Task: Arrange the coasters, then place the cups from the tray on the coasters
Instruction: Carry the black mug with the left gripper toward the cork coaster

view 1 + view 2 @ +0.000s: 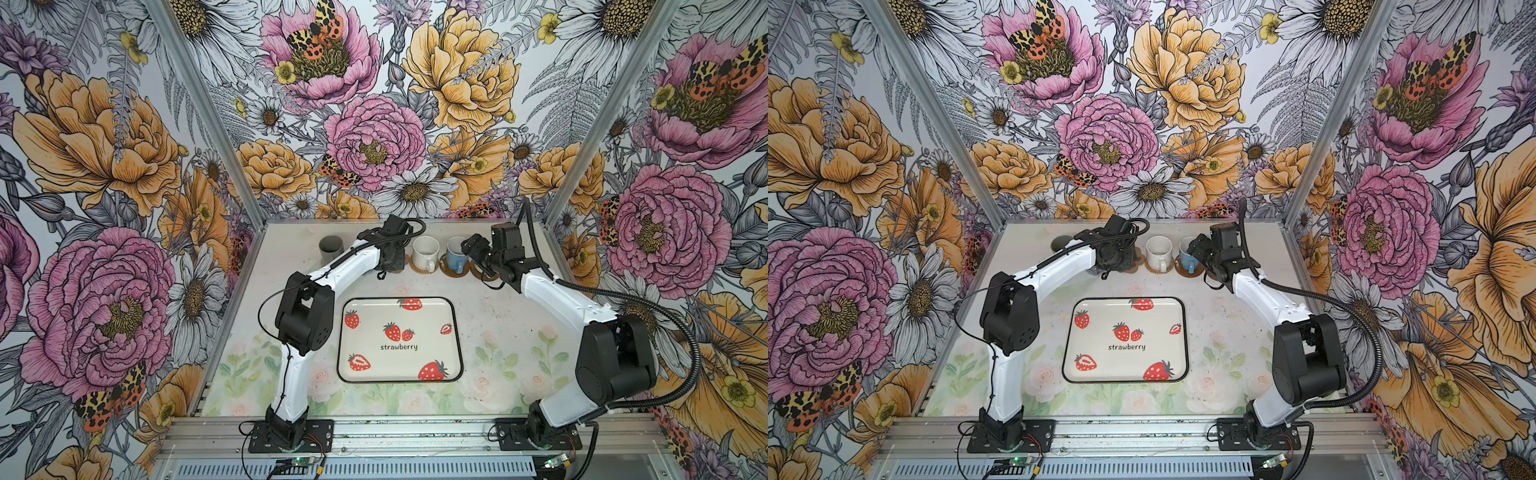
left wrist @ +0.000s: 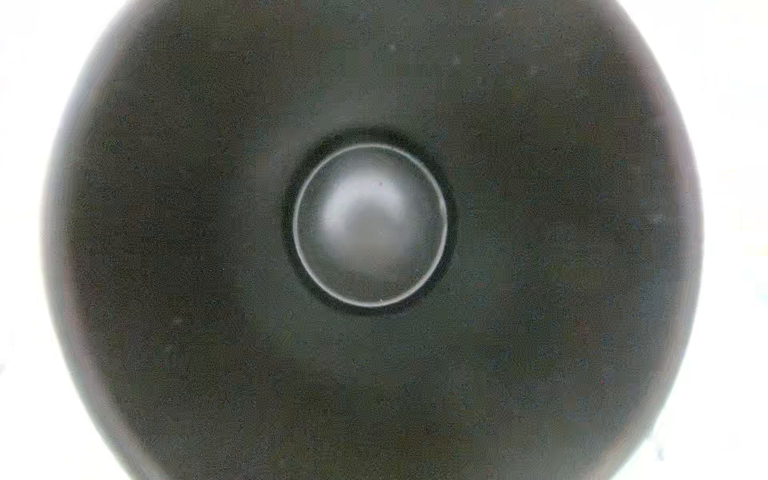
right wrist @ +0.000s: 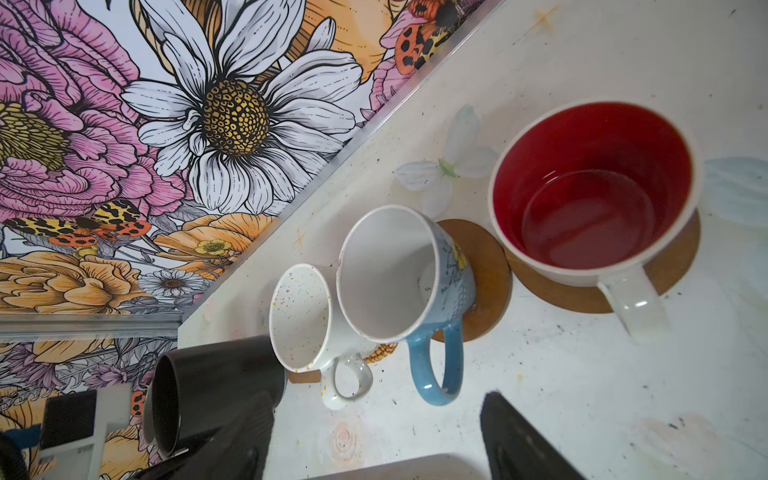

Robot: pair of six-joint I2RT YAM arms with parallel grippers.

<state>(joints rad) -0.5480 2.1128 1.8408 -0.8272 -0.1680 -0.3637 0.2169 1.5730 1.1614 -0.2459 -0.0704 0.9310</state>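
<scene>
left hand (image 1: pixel 390 266) right over black mug (image 2: pixel 166 249) in back row, wrist view straight down its inside; grip can't tell. right hand (image 3: pixel 380 397) wide, nothing in it, near blue mug (image 3: pixel 399 274) handle. blue mug on brown coaster (image 3: pixel 486 266), red-inside mug (image 3: pixel 594 195) beside. tray (image 1: pixel 415 316) mid tabletop (image 1: pixel 498 332), only prints showing.

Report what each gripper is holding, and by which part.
The right gripper is open and holds nothing. The left gripper sits at the black mug; its fingers are hidden, so a hold cannot be told.
</scene>
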